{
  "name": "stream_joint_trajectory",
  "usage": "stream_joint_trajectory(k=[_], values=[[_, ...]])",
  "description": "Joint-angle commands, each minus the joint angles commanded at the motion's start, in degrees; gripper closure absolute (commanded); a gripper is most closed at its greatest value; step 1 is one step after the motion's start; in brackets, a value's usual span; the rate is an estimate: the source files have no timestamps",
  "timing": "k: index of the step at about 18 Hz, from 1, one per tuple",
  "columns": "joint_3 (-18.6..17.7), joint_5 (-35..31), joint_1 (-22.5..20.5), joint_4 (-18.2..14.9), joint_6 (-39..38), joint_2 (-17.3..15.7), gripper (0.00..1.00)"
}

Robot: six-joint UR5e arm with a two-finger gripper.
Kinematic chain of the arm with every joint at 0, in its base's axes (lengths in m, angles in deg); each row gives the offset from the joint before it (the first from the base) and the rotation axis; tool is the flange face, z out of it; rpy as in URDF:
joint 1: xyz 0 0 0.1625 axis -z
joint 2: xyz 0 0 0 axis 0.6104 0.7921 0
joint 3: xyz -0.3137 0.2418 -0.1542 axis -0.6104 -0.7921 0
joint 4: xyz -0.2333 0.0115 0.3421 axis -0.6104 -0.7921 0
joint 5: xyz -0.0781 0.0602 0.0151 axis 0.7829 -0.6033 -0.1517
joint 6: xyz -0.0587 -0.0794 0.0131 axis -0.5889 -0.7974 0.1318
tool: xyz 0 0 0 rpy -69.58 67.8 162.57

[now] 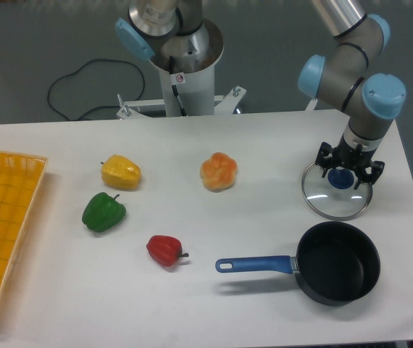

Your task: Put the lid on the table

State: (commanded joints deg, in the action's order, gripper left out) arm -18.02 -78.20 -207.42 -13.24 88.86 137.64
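Pointing straight down, the pincer (342, 177) straddles the lid (337, 191) knob; grip cannot be told.

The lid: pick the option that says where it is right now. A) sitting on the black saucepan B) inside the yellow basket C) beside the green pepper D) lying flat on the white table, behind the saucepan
D. The lid lies flat on the table, with the gripper over its blue knob, while the saucepan in front of it stands uncovered.
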Motion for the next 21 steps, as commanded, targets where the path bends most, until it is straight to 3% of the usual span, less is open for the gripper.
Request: stream_joint_trajectory(k=[3,8,9,12,13,18,21], values=[[0.2,-0.5,0.2,-0.4,-0.1,-1.1,0.00],[1.5,-3.4,0.7,-2.1,0.1,-5.6,0.00],[3.2,-3.7,1.2,-3.7,-0.1,-5.7,0.00],[10.1,-4.3,1.5,-15.3,0.6,-5.7,0.00],[11.5,-4.3,1.8,-16.8,1.9,-5.7,0.00],[13.8,-4.3,1.8,-17.4,15.0,-5.8,0.00],[13.8,-4.3,1.7,-17.2,16.8,-5.8,0.00]])
